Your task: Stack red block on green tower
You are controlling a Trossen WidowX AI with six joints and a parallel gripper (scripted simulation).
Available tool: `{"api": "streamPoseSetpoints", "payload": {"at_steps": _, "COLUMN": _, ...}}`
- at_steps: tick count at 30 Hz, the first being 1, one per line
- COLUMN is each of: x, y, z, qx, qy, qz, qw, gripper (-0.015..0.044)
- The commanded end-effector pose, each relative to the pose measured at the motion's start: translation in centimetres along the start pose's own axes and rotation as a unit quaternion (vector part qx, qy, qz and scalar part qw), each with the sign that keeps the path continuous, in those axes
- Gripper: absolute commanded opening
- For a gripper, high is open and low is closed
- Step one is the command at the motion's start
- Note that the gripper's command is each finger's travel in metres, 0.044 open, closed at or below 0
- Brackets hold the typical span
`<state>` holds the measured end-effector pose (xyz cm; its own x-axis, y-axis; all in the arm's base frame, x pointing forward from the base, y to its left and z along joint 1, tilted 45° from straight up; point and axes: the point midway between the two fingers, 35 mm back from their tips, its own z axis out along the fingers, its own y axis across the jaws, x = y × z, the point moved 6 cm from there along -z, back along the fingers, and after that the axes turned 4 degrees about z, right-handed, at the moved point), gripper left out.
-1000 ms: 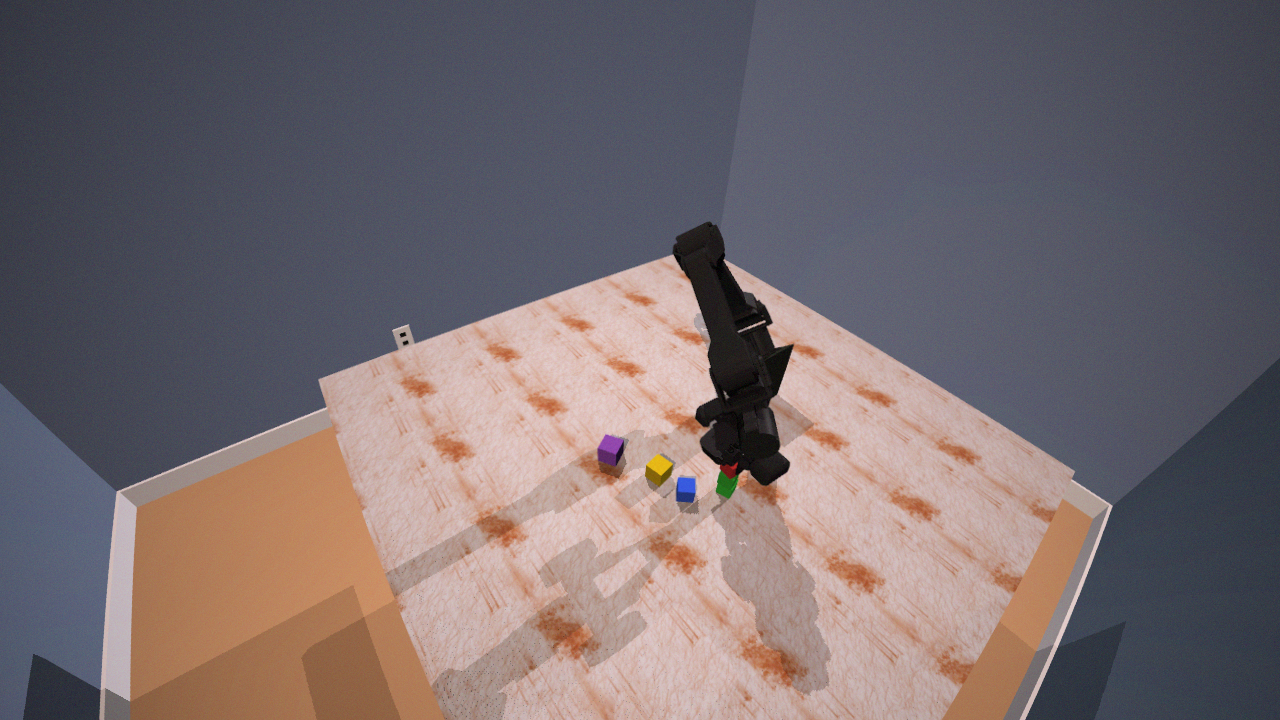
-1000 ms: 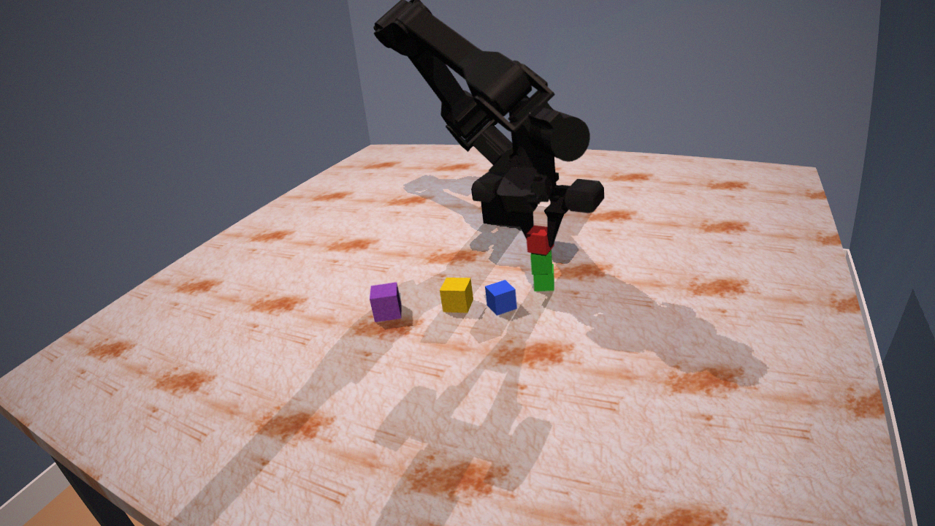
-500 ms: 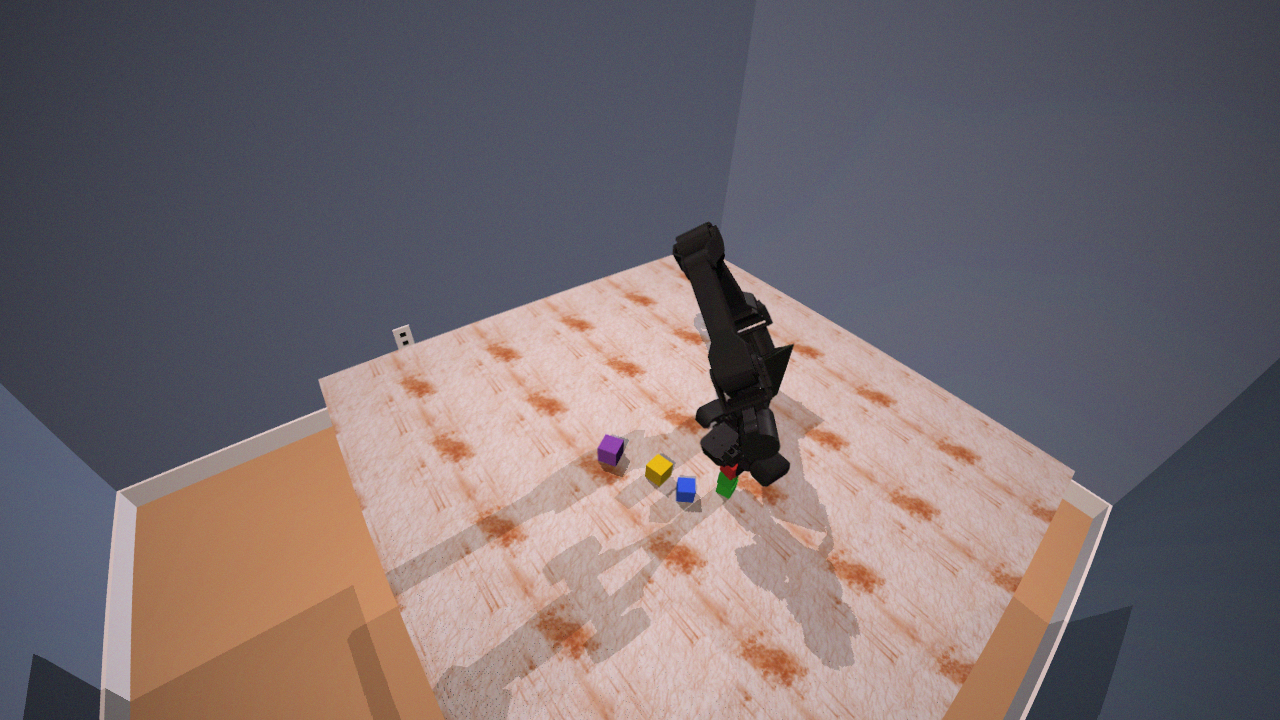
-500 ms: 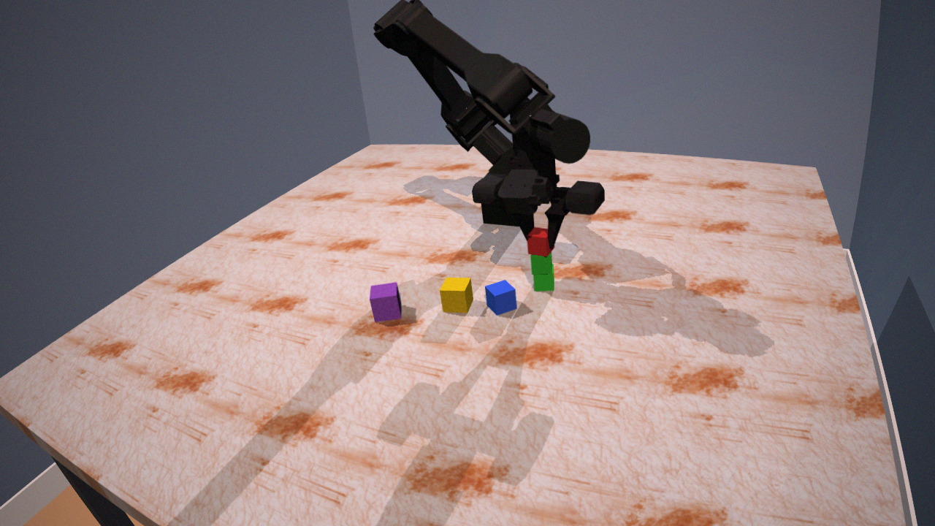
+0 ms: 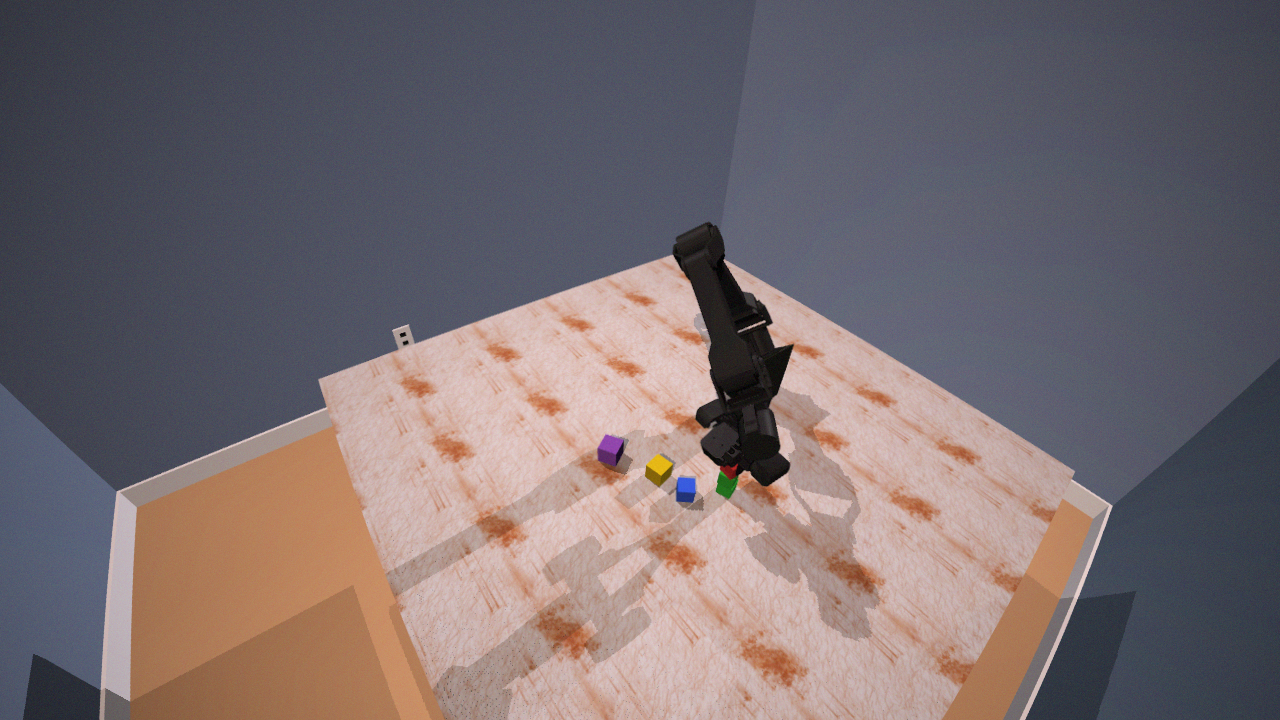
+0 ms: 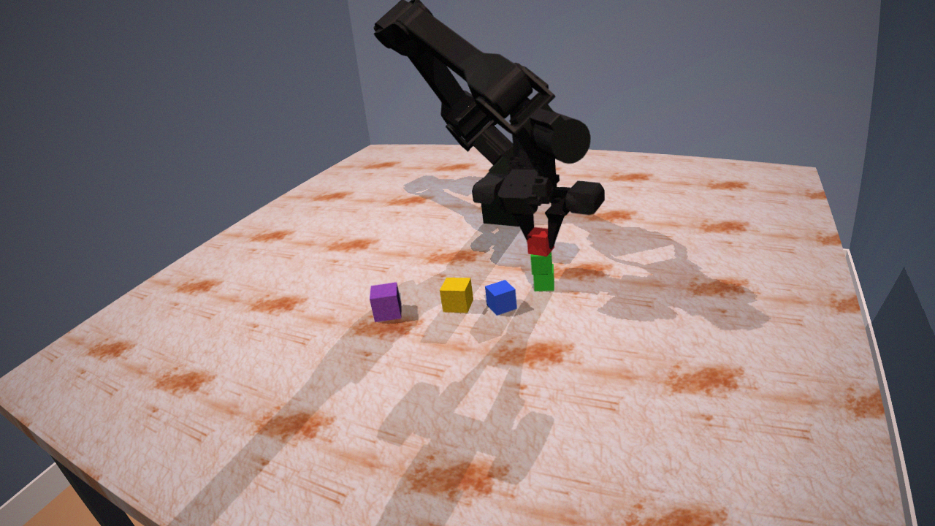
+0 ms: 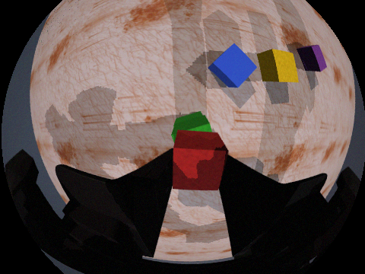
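The red block (image 5: 729, 470) (image 6: 539, 242) (image 7: 198, 167) is between the fingers of my gripper (image 6: 542, 240) (image 7: 196, 155), which is shut on it. The green tower (image 5: 726, 485) (image 6: 542, 272) (image 7: 192, 122) is two green blocks, one on the other, and stands upright; its upper block sits slightly off to the left of the lower one in the exterior view. The red block is right above the tower, with its underside at the tower's top in the exterior view. Whether the two touch I cannot tell. In the wrist view the red block hides part of the tower.
A blue block (image 5: 685, 489) (image 6: 500, 297) (image 7: 233, 66) lies close to the tower. A yellow block (image 5: 658, 470) (image 6: 456, 294) (image 7: 283, 66) and a purple block (image 5: 610, 449) (image 6: 386, 302) (image 7: 313, 58) stand farther along the same side. All three are on the table (image 5: 501, 608) (image 6: 588, 457).
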<state>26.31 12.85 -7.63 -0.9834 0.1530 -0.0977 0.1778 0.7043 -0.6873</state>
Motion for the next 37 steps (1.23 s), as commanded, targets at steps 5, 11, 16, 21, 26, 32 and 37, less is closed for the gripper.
{"api": "streamPoseSetpoints", "payload": {"at_steps": 5, "x": -0.02, "y": 0.02, "z": 0.03, "qx": -0.001, "qy": 0.0, "qz": 0.001, "qw": 1.0, "gripper": 0.0157}}
{"api": "streamPoseSetpoints", "payload": {"at_steps": 11, "x": -0.02, "y": 0.02, "z": 0.03, "qx": -0.001, "qy": 0.0, "qz": 0.001, "qw": 1.0, "gripper": 0.0315}}
{"api": "streamPoseSetpoints", "payload": {"at_steps": 16, "x": -0.02, "y": 0.02, "z": 0.03, "qx": -0.001, "qy": 0.0, "qz": 0.001, "qw": 1.0, "gripper": 0.044}}
{"api": "streamPoseSetpoints", "payload": {"at_steps": 21, "x": -0.02, "y": 0.02, "z": 0.03, "qx": -0.001, "qy": 0.0, "qz": 0.001, "qw": 1.0, "gripper": 0.044}}
{"api": "streamPoseSetpoints", "payload": {"at_steps": 26, "x": -0.02, "y": 0.02, "z": 0.03, "qx": -0.001, "qy": 0.0, "qz": 0.001, "qw": 1.0, "gripper": 0.044}}
{"api": "streamPoseSetpoints", "payload": {"at_steps": 32, "x": -0.02, "y": 0.02, "z": 0.03, "qx": -0.001, "qy": 0.0, "qz": 0.001, "qw": 1.0, "gripper": 0.044}}
{"api": "streamPoseSetpoints", "payload": {"at_steps": 37, "x": -0.02, "y": 0.02, "z": 0.03, "qx": -0.001, "qy": 0.0, "qz": 0.001, "qw": 1.0, "gripper": 0.044}}
